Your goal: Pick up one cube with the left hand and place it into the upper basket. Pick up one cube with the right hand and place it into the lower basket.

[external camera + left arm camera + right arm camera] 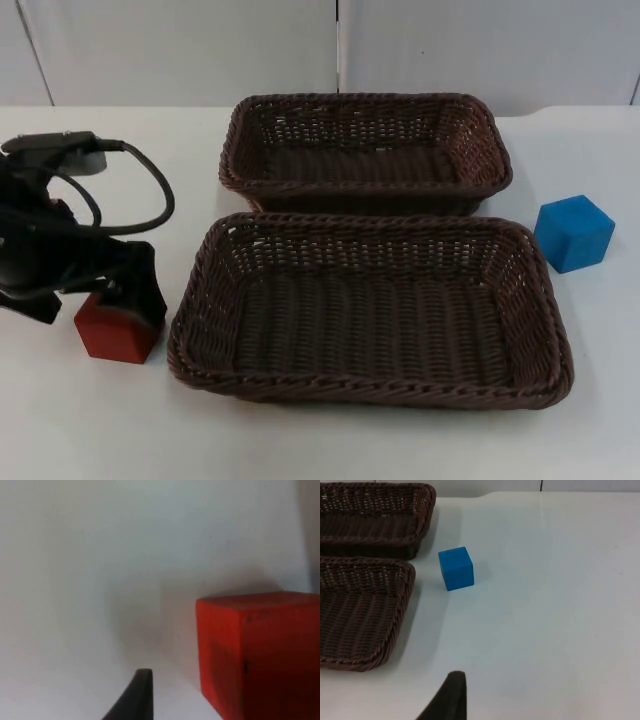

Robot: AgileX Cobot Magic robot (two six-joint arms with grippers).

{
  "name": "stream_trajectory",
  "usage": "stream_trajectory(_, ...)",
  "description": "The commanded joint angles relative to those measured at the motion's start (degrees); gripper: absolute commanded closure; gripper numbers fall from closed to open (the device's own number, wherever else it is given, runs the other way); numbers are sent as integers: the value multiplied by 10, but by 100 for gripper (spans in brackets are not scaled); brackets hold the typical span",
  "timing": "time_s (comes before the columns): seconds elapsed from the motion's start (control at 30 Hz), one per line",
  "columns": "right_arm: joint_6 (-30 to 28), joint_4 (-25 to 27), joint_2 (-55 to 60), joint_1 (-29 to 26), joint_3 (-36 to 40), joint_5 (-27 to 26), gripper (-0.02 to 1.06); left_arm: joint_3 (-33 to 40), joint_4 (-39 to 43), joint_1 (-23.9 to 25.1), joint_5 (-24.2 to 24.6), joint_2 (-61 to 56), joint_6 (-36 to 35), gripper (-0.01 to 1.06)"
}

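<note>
Progress: nothing placed yet, both baskets hold no cube.

Nearest, the lower basket (pixel 370 380) sits on the white table (pixel 320 445); its weave bottom is bare. Just beside its left rim is the red cube (pixel 117 328), resting on the table. The left tool (pixel 125 295) is down at that cube, right over its top back edge. In the left wrist view the red cube (pixel 260 655) stands on the table with one black fingertip (pixel 137 695) off to its side, not touching it. The left tool is spread, and no grip on the cube is visible. Judgement: the left pick is in the approach or align stage; lift and drop into the upper basket are still to do.

Further back, the blue cube (pixel 573 232) sits on the table just off the right rim, between the two baskets' corners, untouched. The right wrist view looks at the blue cube (pixel 455 568) from well apart, so the right tool is waiting; can't tell its finger state.

Farthest, the upper basket (pixel 366 195) lies close behind the lower one, also bare.

Left to do: both picks, both placements.
</note>
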Motion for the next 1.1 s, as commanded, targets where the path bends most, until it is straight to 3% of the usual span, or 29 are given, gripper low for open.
stream_trajectory(0.0,1,-2,-2,-4,0,-2,-1,-2,-16,-3,-14,6,11,0)
stream_trajectory(0.1,1,-2,-2,-4,0,-2,-1,-2,-16,-3,-37,21,11,0)
stream_trajectory(0.6,1,-2,-2,-4,0,-2,-1,-2,-78,-3,-41,53,73,2)
stream_trajectory(0.63,1,-2,-2,-4,0,-2,-1,-2,-79,-3,-41,53,73,6)
stream_trajectory(0.7,1,-2,-2,-4,0,-2,-1,-2,-84,-3,-41,52,73,24)
stream_trajectory(0.73,1,-2,-2,-4,0,-2,-1,-2,-84,-3,-41,52,73,24)
stream_trajectory(0.77,1,-2,-2,-4,0,-2,-1,-2,-90,-3,-41,49,73,34)
stream_trajectory(0.9,1,-2,-2,-4,0,-2,-1,-2,-74,-1,-33,20,73,98)
stream_trajectory(0.93,1,-2,-2,-4,0,-2,-1,-2,-74,-1,-33,20,73,98)
stream_trajectory(0.97,1,-2,-2,-4,0,-2,-1,-2,-60,-1,-31,5,72,105)
stream_trajectory(1.07,1,-2,-2,-4,0,-2,-1,-2,-42,-1,-31,-48,32,105)
